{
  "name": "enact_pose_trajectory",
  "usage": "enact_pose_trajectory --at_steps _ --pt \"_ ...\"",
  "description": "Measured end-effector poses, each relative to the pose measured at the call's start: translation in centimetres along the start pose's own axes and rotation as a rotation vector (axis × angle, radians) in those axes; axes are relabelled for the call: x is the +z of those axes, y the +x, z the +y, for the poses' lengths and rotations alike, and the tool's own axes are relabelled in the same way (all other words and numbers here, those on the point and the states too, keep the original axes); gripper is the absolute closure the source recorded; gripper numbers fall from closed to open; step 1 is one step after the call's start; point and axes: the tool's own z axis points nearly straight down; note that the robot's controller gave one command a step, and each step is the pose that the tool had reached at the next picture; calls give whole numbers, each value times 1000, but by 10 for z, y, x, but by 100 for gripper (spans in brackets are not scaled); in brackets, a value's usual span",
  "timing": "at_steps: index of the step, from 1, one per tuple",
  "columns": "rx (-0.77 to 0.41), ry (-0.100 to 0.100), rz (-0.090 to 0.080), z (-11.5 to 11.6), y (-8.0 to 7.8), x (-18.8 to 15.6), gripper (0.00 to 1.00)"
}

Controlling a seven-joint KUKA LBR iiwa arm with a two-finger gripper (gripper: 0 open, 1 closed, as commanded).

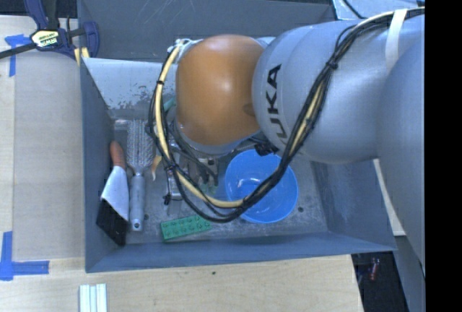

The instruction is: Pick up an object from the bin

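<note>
The dark body of my gripper (189, 172) shows just below the arm's orange cover, low over the middle of the bin floor. A blue plastic bowl (266, 193) sits upright right beside it, partly hidden by cables. In front of the gripper, by the near wall, lies a flat green studded brick (185, 228). A grey hairbrush (137, 166) lies lengthwise to its left, bristle head away from me.
At the bin's left wall lies a white-and-black brush with an orange-brown handle (115, 153), next to the hairbrush. The arm and its orange cover hide the bin's middle and back right.
</note>
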Motion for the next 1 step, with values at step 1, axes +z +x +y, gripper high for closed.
enact_pose_trajectory --at_steps 1 --pt "0 0 0 0 0 0 100"
